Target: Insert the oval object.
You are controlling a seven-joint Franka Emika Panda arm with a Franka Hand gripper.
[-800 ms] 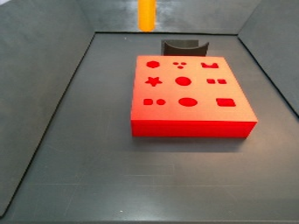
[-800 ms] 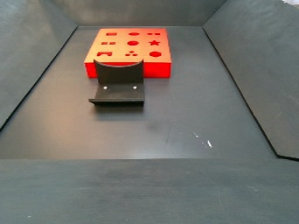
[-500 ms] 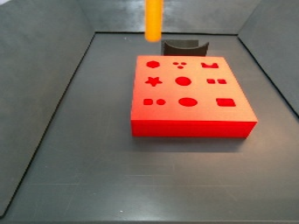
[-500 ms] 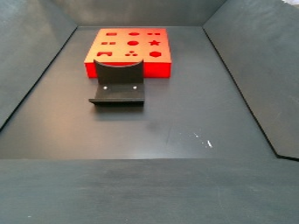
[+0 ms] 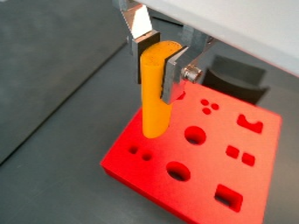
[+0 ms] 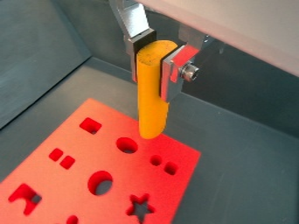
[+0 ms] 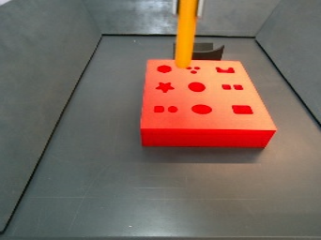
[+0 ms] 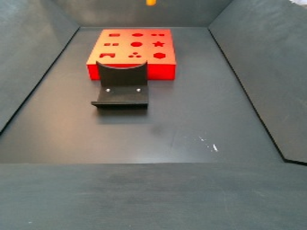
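My gripper (image 5: 159, 59) is shut on the oval object (image 5: 156, 101), a long smooth orange-yellow peg that hangs straight down from the fingers; both wrist views show this grip (image 6: 156, 59). In a side view the peg (image 7: 187, 33) hangs over the far edge of the red block (image 7: 201, 103), its tip near the small round holes and above the surface. The gripper's fingertips show at that view's top edge. The block's oval cutout (image 7: 201, 110) lies near its front edge. In a side view only the peg's tip (image 8: 151, 3) shows above the red block (image 8: 132, 51).
The dark fixture (image 8: 120, 90) stands on the floor against one side of the block; it also shows in a side view (image 7: 204, 48) and a wrist view (image 5: 239, 74). Grey sloping walls (image 7: 63, 56) enclose the dark floor (image 8: 168, 135).
The peg has moved from near the back wall to the right and down, and now hangs over the red block's far edge. The block and fixture have not moved.
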